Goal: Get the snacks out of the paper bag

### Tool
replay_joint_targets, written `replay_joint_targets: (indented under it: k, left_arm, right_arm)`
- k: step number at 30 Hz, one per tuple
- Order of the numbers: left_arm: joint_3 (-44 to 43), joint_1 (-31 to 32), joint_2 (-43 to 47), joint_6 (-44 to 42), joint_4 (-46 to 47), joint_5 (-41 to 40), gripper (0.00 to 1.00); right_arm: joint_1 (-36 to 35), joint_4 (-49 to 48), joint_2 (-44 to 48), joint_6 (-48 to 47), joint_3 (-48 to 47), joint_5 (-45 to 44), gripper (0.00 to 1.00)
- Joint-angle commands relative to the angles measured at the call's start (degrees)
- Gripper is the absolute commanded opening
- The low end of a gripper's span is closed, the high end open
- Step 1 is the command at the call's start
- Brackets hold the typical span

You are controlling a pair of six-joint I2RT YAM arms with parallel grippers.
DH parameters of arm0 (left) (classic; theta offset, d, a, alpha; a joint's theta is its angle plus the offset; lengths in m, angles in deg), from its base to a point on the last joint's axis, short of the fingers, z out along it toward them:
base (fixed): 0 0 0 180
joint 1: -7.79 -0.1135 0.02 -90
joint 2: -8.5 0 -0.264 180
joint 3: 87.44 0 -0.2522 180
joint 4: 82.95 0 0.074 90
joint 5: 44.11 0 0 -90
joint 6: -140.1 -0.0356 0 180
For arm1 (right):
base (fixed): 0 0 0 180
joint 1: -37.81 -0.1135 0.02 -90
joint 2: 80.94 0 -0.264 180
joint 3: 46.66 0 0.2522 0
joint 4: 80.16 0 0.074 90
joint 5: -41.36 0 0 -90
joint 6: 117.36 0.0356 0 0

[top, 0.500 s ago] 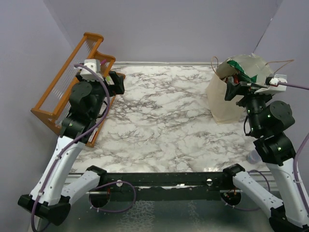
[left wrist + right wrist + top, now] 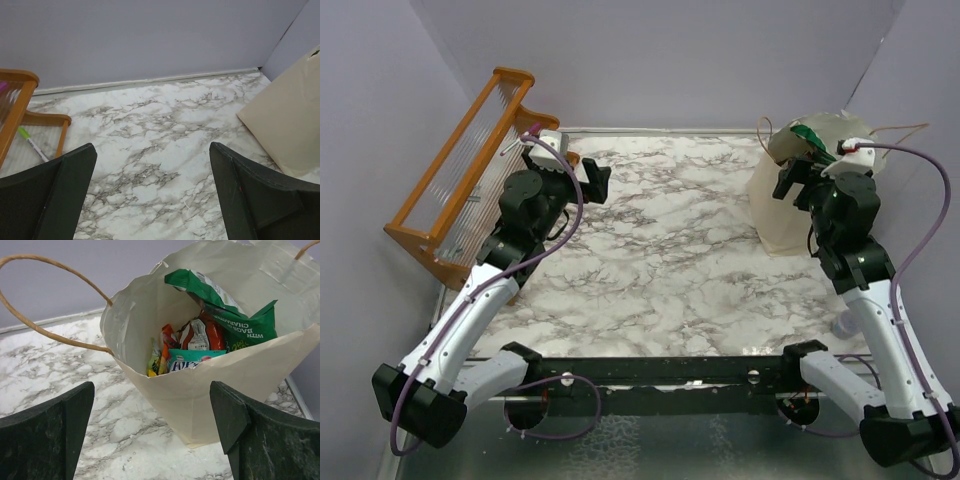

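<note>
The cream paper bag (image 2: 785, 215) stands at the far right of the marble table, its mouth open toward my right wrist view (image 2: 210, 385). Inside it lie a green packet (image 2: 225, 310) with white lettering, a red-orange packet (image 2: 200, 335), a teal packet (image 2: 192, 360) and a small yellow one (image 2: 155, 365). The green packet also shows from above (image 2: 810, 138). My right gripper (image 2: 795, 180) is open and empty, just in front of the bag's near wall. My left gripper (image 2: 585, 170) is open and empty over the table's far left, and the bag's side shows at the right edge of the left wrist view (image 2: 287, 125).
An orange wooden rack (image 2: 460, 170) stands along the left side of the table, with a pen (image 2: 32, 145) lying in it. Brown cord handles (image 2: 45, 295) arch from the bag's rim. Grey walls close the back and sides.
Both arms have reached forward. The left gripper moved right, away from the rack. The right gripper moved closer to the bag's mouth.
</note>
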Motion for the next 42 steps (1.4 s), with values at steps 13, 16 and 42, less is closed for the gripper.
replay_joint_targets:
  k: [13, 16, 42]
  left_arm:
    - [2.3, 0.9, -1.3, -1.2, 12.2, 6.0, 0.99]
    - [2.4, 0.9, -1.8, -0.8, 12.6, 6.3, 0.99]
    - [3.1, 1.4, -4.8, 3.6, 13.9, 8.2, 0.99]
  right_arm:
    - [1.6, -1.5, -12.9, 1.3, -13.3, 4.9, 0.98]
    - [1.9, -0.2, -15.7, 1.9, -16.9, -3.0, 0.97]
    - [28.2, -2.3, -26.8, 10.7, -24.9, 4.2, 1.0]
